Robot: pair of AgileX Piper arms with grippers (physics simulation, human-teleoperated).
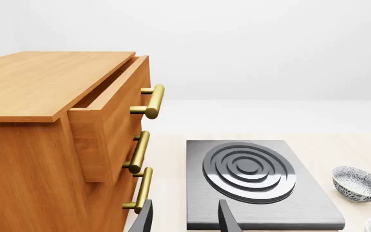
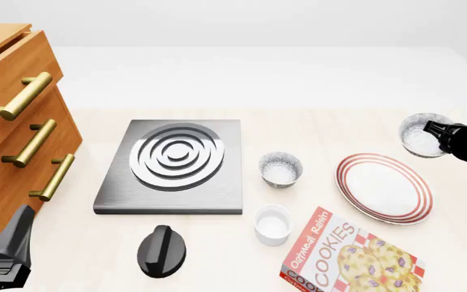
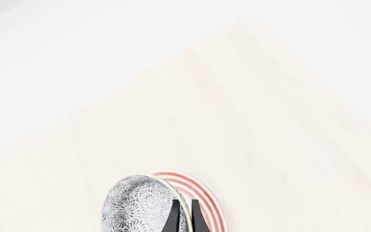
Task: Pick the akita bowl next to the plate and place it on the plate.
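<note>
My right gripper (image 2: 438, 137) is shut on the rim of an akita bowl (image 2: 422, 135), grey-black speckled with a white inside, just past the far right edge of the plate (image 2: 383, 187). The right wrist view shows the fingers (image 3: 174, 218) pinching the bowl's (image 3: 137, 208) rim, with the red-ringed plate (image 3: 202, 199) behind it. A look-alike akita bowl (image 2: 281, 169) stands between the stove and the plate, also seen in the left wrist view (image 1: 358, 182). At the near left, my left gripper (image 2: 6, 250) hangs open and empty (image 1: 184, 221).
A dark grey stove plate (image 2: 172, 165) lies left of centre, with a black knob (image 2: 162, 250) in front of it. A small white cup (image 2: 272, 224) and a cookie box (image 2: 349, 255) sit near the front. A wooden drawer cabinet (image 2: 14, 115) fills the left side, top drawer slightly open.
</note>
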